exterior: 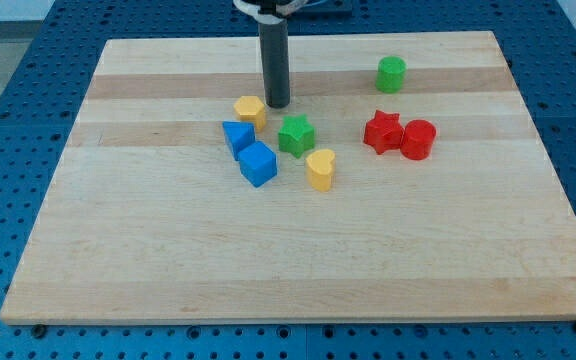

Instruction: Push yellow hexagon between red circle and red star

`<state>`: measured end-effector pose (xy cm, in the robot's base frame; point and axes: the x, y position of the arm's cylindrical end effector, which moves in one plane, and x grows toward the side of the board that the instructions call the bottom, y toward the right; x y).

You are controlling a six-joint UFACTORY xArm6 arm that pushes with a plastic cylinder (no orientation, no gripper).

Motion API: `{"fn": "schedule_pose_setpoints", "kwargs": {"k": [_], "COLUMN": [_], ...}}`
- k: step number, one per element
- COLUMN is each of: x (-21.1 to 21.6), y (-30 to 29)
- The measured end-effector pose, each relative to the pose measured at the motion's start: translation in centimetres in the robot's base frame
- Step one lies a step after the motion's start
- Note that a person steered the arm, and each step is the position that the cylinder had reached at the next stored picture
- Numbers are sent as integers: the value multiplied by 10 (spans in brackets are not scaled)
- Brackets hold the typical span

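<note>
Hand is hardly the word, since the arm ends in a plain dark rod with nothing to part or close; my tip (278,104) sits on the surface (168,260) just beside the yellow hexagon (250,109), at its three o'clock. Red star (382,132) and red circle (418,139) lie well off toward the hexagon's four o'clock, touching each other (or very nearly so). Closer in, a green star (296,135) is at five o'clock from the hexagon, a blue triangle (237,135) at six, a blue cube (258,164) just beyond it. A yellow heart (320,169) is further out, a green cylinder (391,74) toward two o'clock.
</note>
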<state>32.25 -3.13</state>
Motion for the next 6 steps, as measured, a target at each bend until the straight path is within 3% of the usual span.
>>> {"fn": "schedule_pose_setpoints", "kwargs": {"k": [4, 6], "x": [7, 17], "y": [-68, -69]}}
